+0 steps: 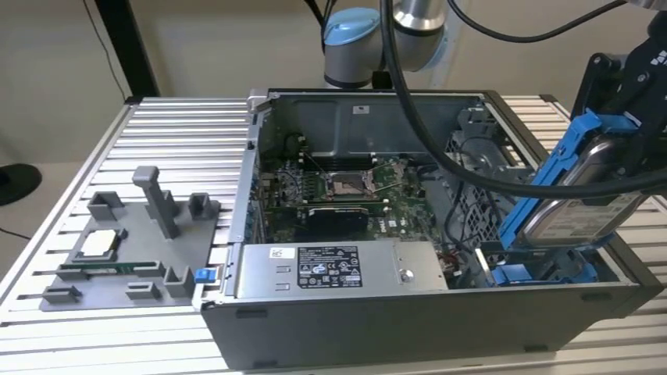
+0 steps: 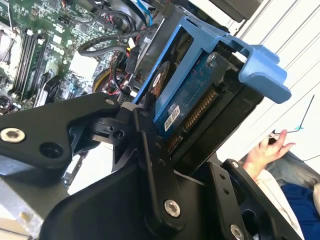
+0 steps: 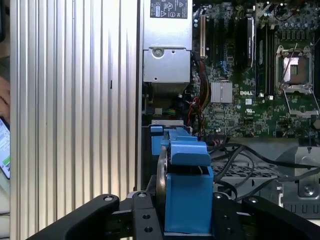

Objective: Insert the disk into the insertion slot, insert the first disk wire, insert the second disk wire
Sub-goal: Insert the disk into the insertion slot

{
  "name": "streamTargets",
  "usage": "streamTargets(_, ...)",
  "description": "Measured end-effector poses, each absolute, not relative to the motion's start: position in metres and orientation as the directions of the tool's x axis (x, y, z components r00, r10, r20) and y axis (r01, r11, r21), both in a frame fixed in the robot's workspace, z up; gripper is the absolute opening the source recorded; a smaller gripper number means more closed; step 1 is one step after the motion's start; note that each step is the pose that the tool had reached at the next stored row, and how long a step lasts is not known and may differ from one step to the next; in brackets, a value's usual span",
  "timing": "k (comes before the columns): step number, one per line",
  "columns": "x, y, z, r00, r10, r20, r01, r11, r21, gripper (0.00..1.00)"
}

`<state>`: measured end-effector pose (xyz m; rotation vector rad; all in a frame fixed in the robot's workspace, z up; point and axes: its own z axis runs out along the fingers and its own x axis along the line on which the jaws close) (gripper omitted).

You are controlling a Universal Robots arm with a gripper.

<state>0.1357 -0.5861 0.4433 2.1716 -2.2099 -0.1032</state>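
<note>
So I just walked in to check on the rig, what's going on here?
The arm's gripper is clamped on the disk and holds it tilted, lower end over the insertion slot, at the exterior view's right of the open computer case. The disk is not yet seated flat in the slot.

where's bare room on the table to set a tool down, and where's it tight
Bare ribbed table lies behind the grey fixture tray, bordered by the case wall; another strip runs in front of the tray. Crowded: inside the case with the motherboard, cables, and the disk held in the pincer above the insertion slot.
</note>
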Motion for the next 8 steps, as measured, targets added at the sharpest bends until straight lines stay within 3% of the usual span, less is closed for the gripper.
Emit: streamTargets(8,0.1357,-0.5861,0.4411,-0.018,-1.0,-0.017,-0.997,0.017,0.077,0.0)
